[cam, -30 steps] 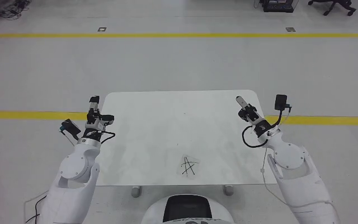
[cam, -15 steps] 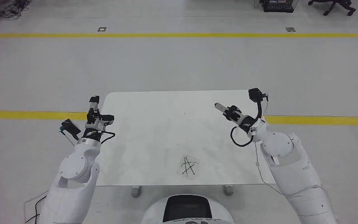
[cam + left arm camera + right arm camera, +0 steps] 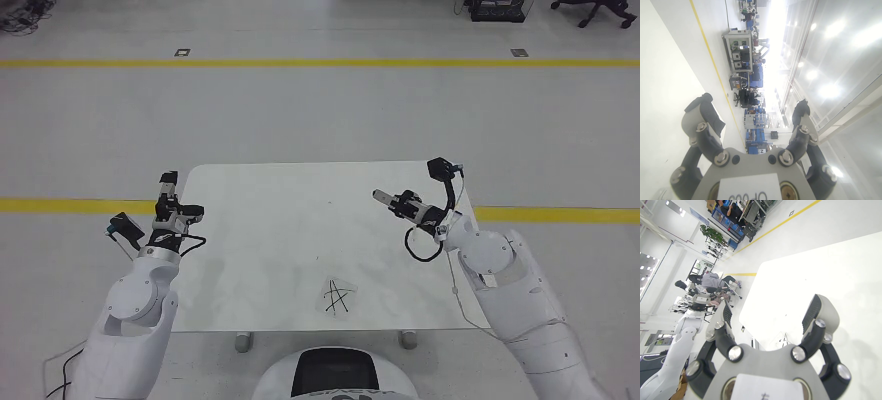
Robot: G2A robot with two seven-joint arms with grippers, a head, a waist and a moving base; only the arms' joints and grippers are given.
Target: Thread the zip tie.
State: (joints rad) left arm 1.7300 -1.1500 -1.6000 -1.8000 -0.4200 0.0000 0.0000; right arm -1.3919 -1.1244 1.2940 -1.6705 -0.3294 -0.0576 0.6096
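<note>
A: Zip tie point(image 3: 338, 297) lies untouched near the counter's point(image 3: 280, 230) front edge.
B: And the right fingers point(image 3: 811, 311) have just swung in from the side edge, out over the counter, wide open and empty. An approach, I'd say.
A: Left fingers point(image 3: 706, 113) parked by the left edge, spread, holding nothing.

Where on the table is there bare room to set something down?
The far half of the table, between the left gripper at its left edge and the right gripper over its right side, is bare. So are the near corners flanking the zip tie. Tightest: near-edge middle.
</note>
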